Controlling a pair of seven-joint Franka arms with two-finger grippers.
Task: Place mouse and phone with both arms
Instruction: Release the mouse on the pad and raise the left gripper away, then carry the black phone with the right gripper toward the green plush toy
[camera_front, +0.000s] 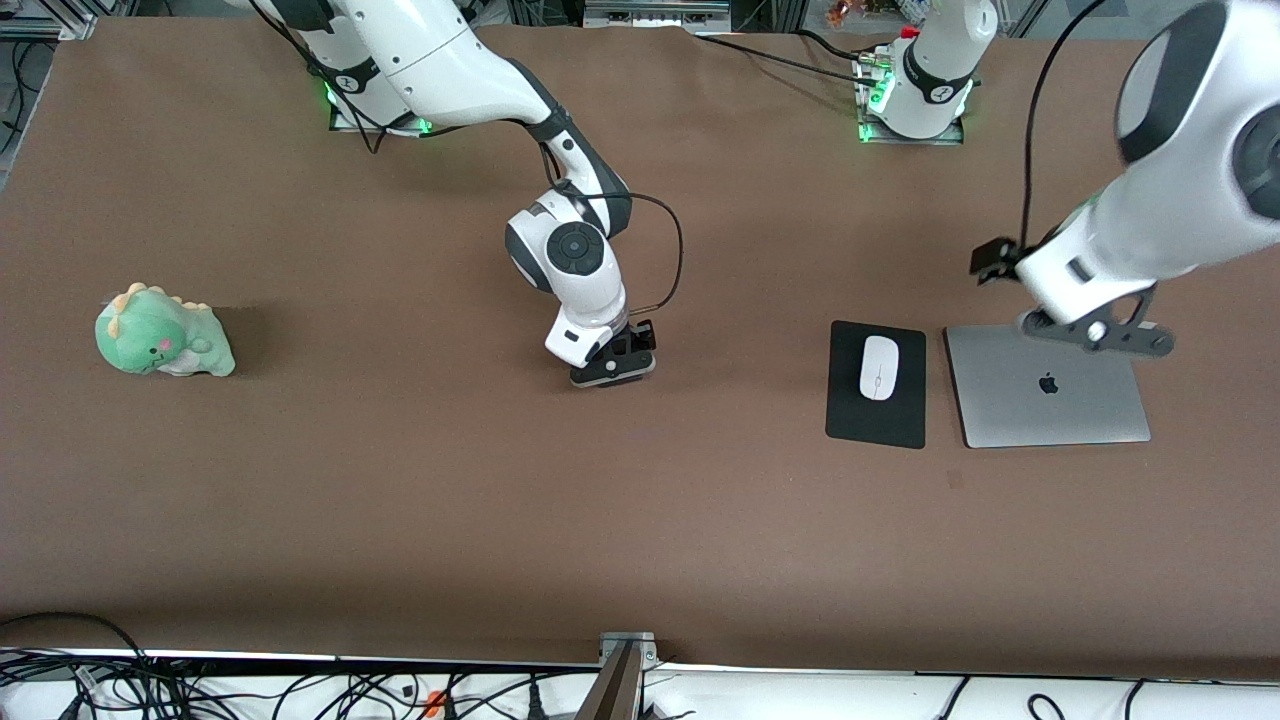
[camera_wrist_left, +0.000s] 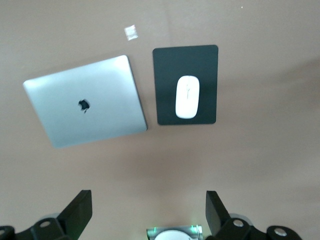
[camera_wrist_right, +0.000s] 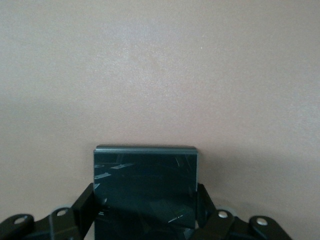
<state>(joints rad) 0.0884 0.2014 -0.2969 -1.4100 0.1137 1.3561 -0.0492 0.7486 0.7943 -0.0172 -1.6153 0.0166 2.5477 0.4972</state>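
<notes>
The white mouse (camera_front: 878, 367) lies on a black mouse pad (camera_front: 850, 420) toward the left arm's end of the table; both also show in the left wrist view, the mouse (camera_wrist_left: 187, 96) on the pad (camera_wrist_left: 165, 65). My right gripper (camera_front: 612, 366) is low over the middle of the table, shut on the black glossy phone (camera_wrist_right: 145, 170), with a finger on each long side. The right gripper (camera_wrist_right: 146, 196) hides most of the phone in the front view. My left gripper (camera_wrist_left: 148, 212) is open and empty, up in the air over the laptop's edge (camera_front: 1095, 330).
A closed silver laptop (camera_front: 1045, 385) lies beside the mouse pad, toward the left arm's end; it also shows in the left wrist view (camera_wrist_left: 85, 102). A green plush dinosaur (camera_front: 163, 332) sits toward the right arm's end. Brown table cover (camera_front: 400, 500) spreads between them.
</notes>
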